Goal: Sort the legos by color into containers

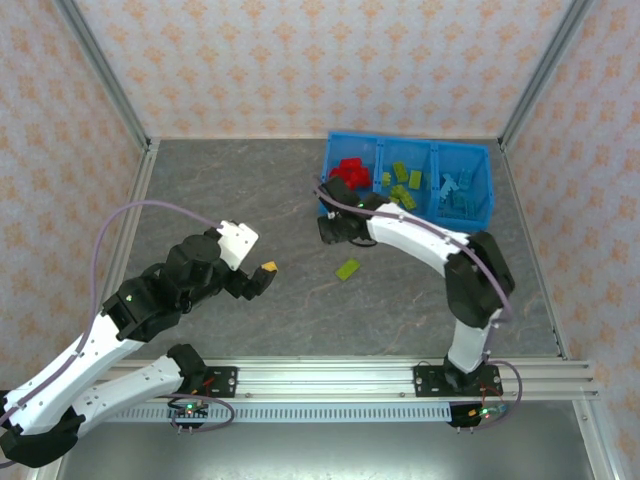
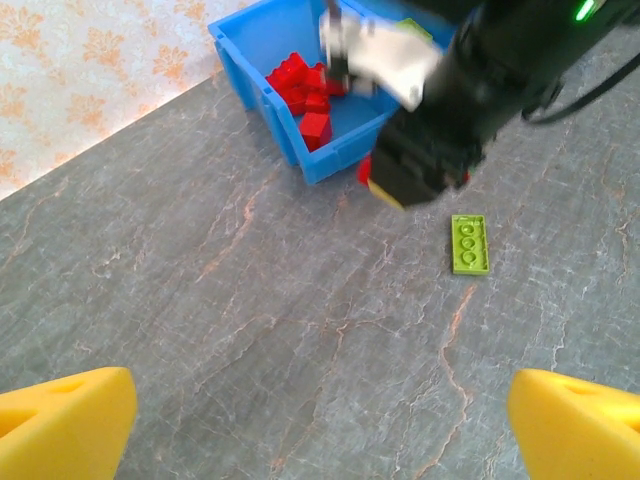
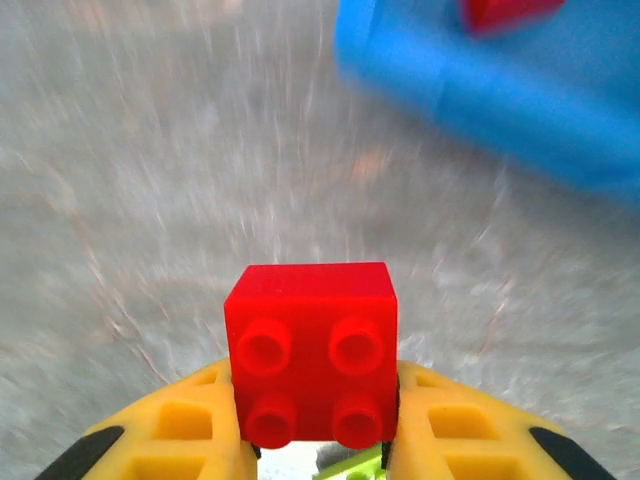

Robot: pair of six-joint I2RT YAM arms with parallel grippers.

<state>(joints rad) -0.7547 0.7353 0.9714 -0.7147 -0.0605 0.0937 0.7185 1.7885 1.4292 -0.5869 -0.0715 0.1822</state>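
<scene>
R tool (image 3: 315,440) is clamped on a red brick (image 3: 310,345), held betw. its yellow fingers (image 3: 170,445) with studs toward the camera, just beside the front-left corner of the bin (image 1: 410,138). L tool (image 2: 320,420) has fingers wide apart and empty, well apart from a green plate (image 2: 469,244) lying flat on the bench (image 2: 250,300) near the R tool. In the bin: red legos (image 1: 349,172) in left compartment, green legos (image 1: 402,185) in middle, blue legos (image 1: 457,192) in right.
</scene>
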